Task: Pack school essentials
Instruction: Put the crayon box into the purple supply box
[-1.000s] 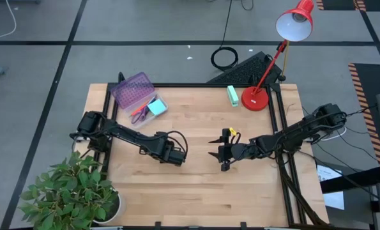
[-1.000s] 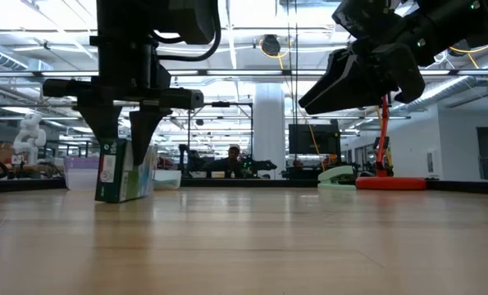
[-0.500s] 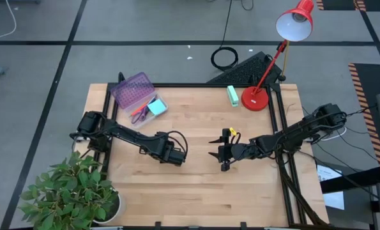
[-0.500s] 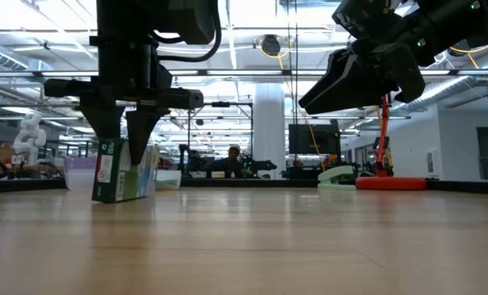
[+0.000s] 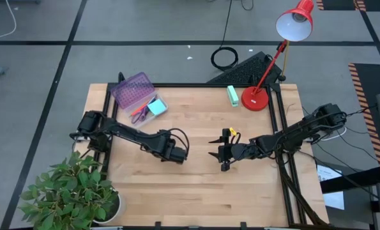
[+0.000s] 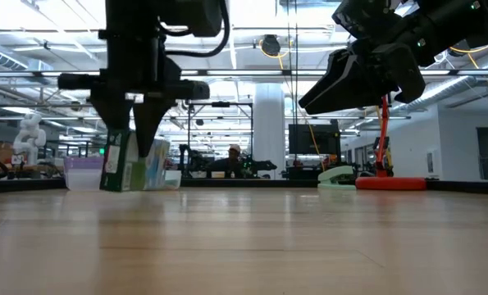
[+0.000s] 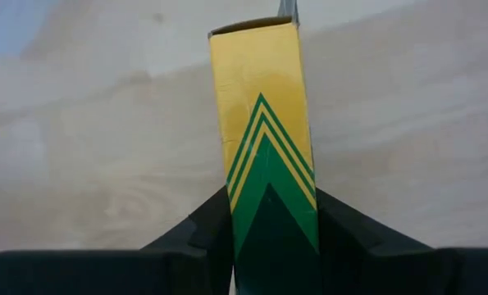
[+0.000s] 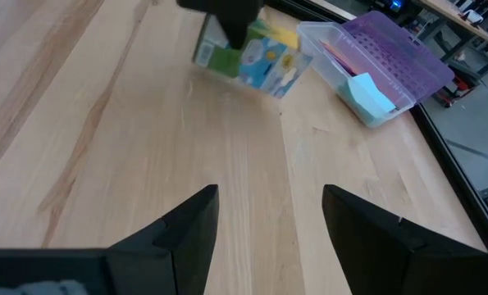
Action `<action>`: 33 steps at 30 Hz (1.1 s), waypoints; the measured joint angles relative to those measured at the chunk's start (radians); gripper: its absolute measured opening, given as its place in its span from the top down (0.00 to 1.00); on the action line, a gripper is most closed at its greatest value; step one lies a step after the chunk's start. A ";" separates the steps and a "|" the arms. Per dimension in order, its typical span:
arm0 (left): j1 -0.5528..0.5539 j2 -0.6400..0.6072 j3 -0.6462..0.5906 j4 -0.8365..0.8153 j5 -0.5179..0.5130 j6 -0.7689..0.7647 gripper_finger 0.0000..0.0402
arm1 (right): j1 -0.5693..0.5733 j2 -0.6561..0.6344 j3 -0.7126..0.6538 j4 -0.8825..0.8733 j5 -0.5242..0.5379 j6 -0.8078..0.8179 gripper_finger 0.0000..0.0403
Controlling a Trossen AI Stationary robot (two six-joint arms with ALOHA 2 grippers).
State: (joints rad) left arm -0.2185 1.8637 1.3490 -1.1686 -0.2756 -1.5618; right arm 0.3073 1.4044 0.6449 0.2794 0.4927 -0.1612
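Observation:
The yellow-green crayon box [image 6: 133,166] [image 8: 245,47] hangs just above the wood table near its middle, with my left gripper [image 5: 175,153] shut on it. My right gripper [image 5: 218,154] [image 8: 269,232] hovers open to the right of it, above the table, with nothing between its fingers. At the far left stands a clear case with a purple lid [image 5: 134,90]; a light-blue sticky-note pad [image 5: 156,107] and purple-handled scissors with pens [image 5: 139,114] lie in it. My left gripper pinches the crayon box between its two fingers, one on each broad face, at the upper end [image 7: 270,215] by the green chevrons. The fingers [image 6: 134,123] come from above, pointing down. The box hangs clear of the table, slightly tilted.
A mint-green oblong block [image 5: 232,94] and the red desk lamp's base [image 5: 256,98] stand at the far right. A potted plant [image 5: 75,191] overhangs the near left corner. Bare wood [image 5: 196,191] lies along the near side.
My left gripper has risen with the crayon box and shifted a little toward the table's right edge. The box, which stood on the table, is now lifted clear of it.

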 joint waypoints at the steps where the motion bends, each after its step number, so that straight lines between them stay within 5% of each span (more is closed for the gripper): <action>1: 0.002 0.000 0.014 -0.021 -0.012 0.009 0.67 | 0.000 0.000 0.000 0.000 0.000 0.000 0.47; 13: 0.052 0.000 0.165 -0.408 -0.100 0.095 0.67 | 0.000 0.000 0.000 0.000 0.000 0.000 0.47; 19: 0.104 -0.004 0.162 -0.405 -0.169 0.330 0.67 | 0.000 0.000 0.000 0.000 0.000 0.000 0.47; 33: 0.321 -0.003 0.080 -0.402 -0.250 0.489 0.67 | 0.000 0.000 0.000 -0.014 0.000 0.000 0.47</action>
State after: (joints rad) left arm 0.1021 1.8605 1.4286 -1.5707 -0.5255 -1.0731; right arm 0.3073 1.4044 0.6445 0.2656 0.4927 -0.1608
